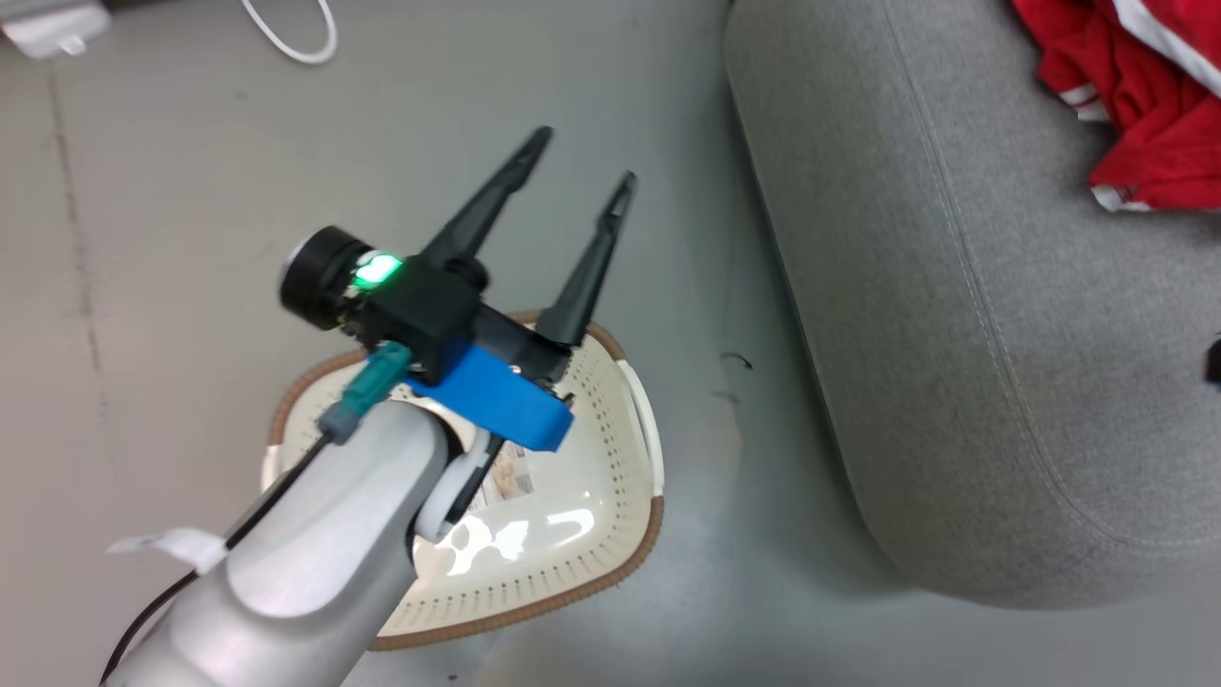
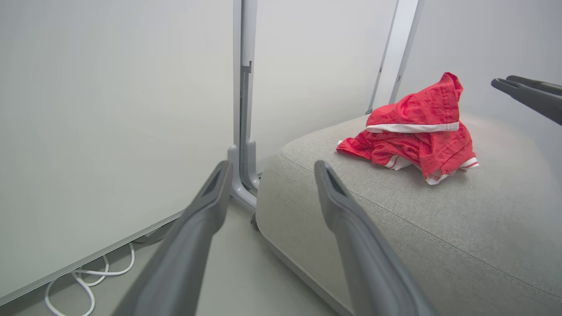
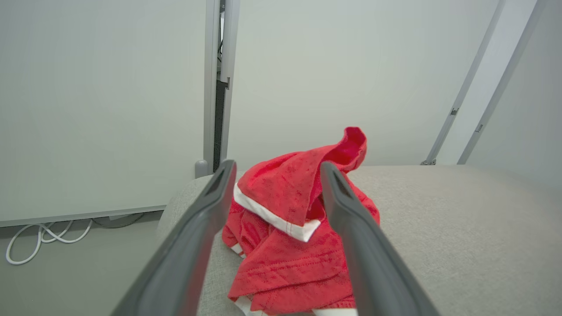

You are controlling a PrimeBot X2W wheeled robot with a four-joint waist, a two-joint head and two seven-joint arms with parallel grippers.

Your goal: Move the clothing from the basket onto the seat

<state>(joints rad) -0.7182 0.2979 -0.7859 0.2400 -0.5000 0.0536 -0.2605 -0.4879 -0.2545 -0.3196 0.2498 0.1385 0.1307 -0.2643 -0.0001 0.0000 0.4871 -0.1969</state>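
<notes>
Left fingers and right fingers spread wide, empty; clothing heaped on seat; sticker in basket unreadable.

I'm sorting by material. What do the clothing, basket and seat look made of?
Clothing: thin red fabric, possibly synthetic, crumpling into soft folds, stitched white hems. Basket: glossy cream plastic, by glare and punched holes. Seat: matte grey woven upholstery, stitched seams.

A white cable loops on grey floor beneath pale wall panels.
</notes>
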